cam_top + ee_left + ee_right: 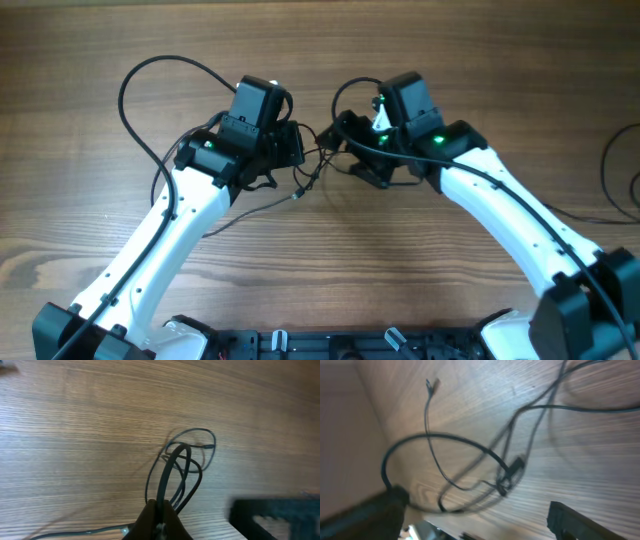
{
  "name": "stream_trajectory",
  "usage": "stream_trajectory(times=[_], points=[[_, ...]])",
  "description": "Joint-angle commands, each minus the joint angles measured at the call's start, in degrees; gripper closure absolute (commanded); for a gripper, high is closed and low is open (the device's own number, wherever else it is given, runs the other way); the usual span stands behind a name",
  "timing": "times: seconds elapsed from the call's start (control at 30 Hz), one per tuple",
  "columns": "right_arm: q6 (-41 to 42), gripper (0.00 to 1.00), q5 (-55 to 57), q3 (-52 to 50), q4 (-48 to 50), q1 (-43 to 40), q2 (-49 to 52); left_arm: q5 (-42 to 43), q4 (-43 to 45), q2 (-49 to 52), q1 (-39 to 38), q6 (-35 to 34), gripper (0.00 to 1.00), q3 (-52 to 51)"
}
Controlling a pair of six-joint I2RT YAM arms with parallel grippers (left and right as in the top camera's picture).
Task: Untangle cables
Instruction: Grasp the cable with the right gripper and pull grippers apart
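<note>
Overhead: fixed, high, straight down on brown wood-grain table, wide. Wrist cams: close, low, oblique to tabletop; right one blurred. All three share thin black cable tangle mid-table.

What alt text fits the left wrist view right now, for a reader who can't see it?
The left end effector, shut at the bottom edge, pinches a bundle of thin black cables whose loops fan out over the wooden table. A blurred dark shape sits at lower right.

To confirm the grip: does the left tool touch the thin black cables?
Touching: left wrist view shows the left tool shut on the thin black cables.
</note>
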Motion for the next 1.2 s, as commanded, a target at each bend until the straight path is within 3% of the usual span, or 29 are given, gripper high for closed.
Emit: stream_trajectory(times=[0.0,0.13,0.2,0.27,0.37,0.67,1.0,1.17], points=[[4.90,0.12,-0.33,-0.63,1.90,1.27,4.15,4.76,0.83,-1.18,0.90,-0.81,0.96,0.22],[6.29,0.21,-3.30,-0.63,4.90,2.29,7.56,5.55,1.07,-1.18,0.98,-0.81,0.96,0.22],[7.93,0.30,-4.00,-0.63,6.60,2.38,9.14,6.78,1.05,-1.18,0.98,-0.81,0.96,0.20],[8.72,0.48,-4.79,-0.63,8.02,2.36,10.08,7.45,0.96,-1.18,0.98,-0.79,0.96,0.20],[6.36,0.95,-4.96,-0.63,8.66,2.01,10.43,7.21,0.68,-1.18,1.25,-0.13,0.96,0.20],[-10.47,0.96,-6.71,-0.61,-2.32,-9.99,3.48,-1.33,-7.04,-1.18,10.99,-0.15,0.96,0.20],[-21.57,0.96,-6.67,-0.61,-12.61,-34.34,-11.21,-1.11,-10.36,-1.16,28.13,-0.17,0.96,0.20],[-26.05,0.96,-6.62,-0.63,-15.72,-35.98,-12.15,3.85,-9.97,-1.16,30.71,-0.17,0.96,0.20]])
